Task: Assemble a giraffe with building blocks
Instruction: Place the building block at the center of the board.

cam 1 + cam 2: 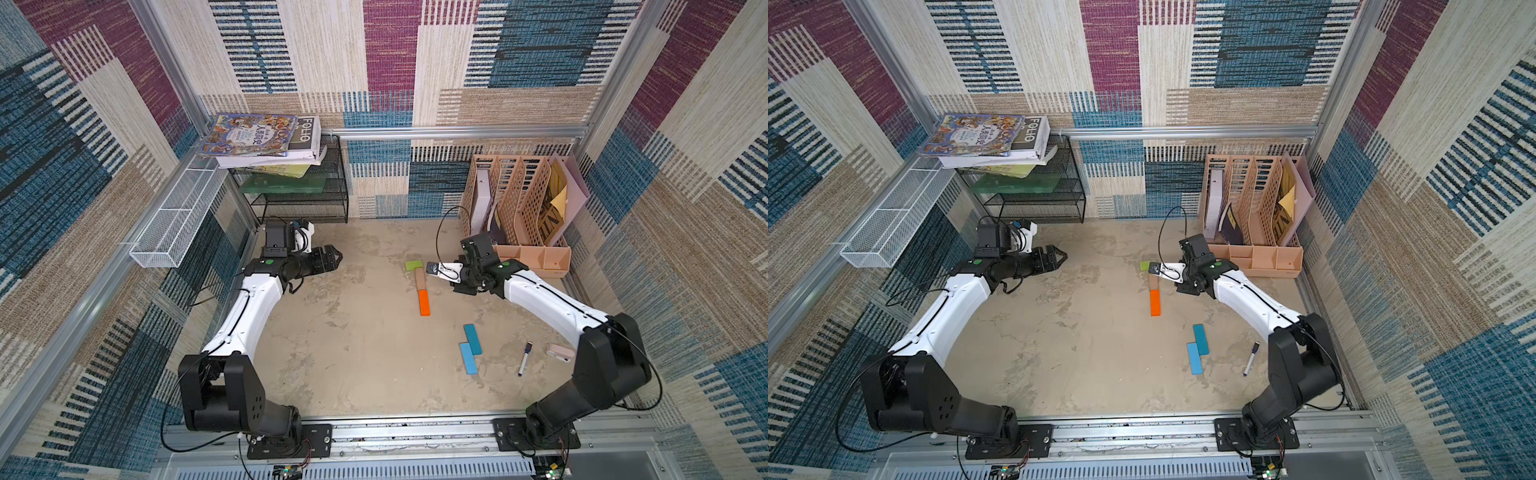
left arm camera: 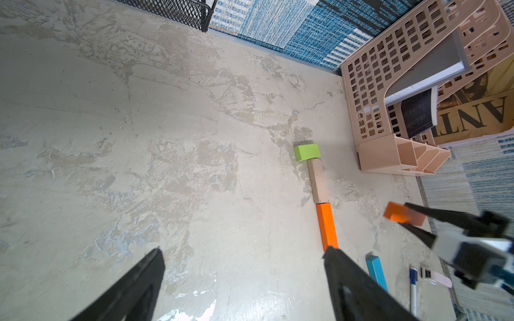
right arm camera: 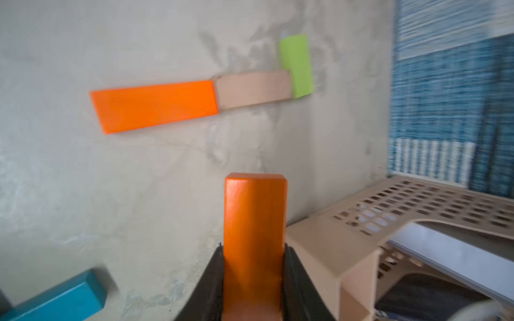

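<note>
In a top view, at ten o'clock, left claw (image 1: 337, 257) spread wide, holding nothing. At twelve o'clock, green block (image 1: 413, 265), tan block (image 1: 420, 279) and orange block (image 1: 424, 302) touching in a line. At one o'clock, right claw (image 3: 253, 247) pinching second orange block (image 3: 254, 211). At four o'clock, two blue blocks (image 1: 473, 339) side by side.

2 overhead stereo views and 2 wrist cameras on 1 walled tabletop.

Both top views look steeply down from high above the arm bases, far enough back to hold the whole table (image 1: 365, 374), both arms and the patterned walls. They overlap almost entirely, with the file organizer (image 1: 519, 199) at upper right of each frame. The left wrist camera looks down at a slant across the table past the left gripper (image 2: 243, 248) toward the row of green block (image 2: 306, 152), tan block (image 2: 318, 180) and lying orange block (image 2: 327, 226). The right wrist camera sits much closer and is blurred, sighting past the right gripper (image 3: 253, 244) and its gripped orange block (image 3: 254, 216) at that same row, which all 4 views share.
</note>
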